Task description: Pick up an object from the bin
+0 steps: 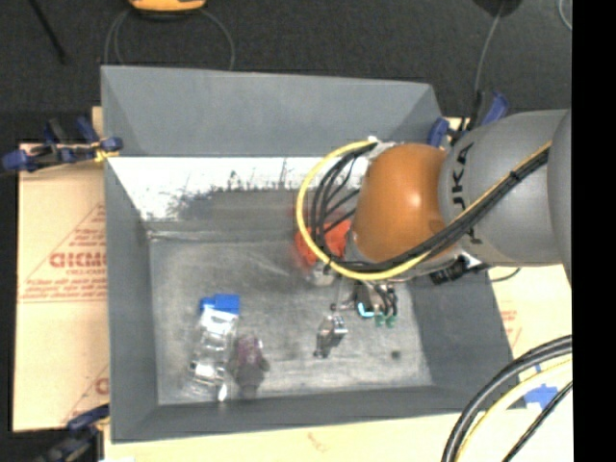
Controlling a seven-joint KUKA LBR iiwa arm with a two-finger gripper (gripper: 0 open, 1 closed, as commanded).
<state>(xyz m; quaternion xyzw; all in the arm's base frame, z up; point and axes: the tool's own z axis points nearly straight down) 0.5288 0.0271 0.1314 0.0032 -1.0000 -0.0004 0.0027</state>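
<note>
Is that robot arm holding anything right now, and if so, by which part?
It cannot be told. The tool hangs low over the floor of the grey metal bin, apart from the clear crumpled plastic packet with a blue cap.

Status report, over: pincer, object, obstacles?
Pincer low over bare bin floor, mid-right. Small green thing just beside it. Red thing half under arm. Clear packet far left.
</note>
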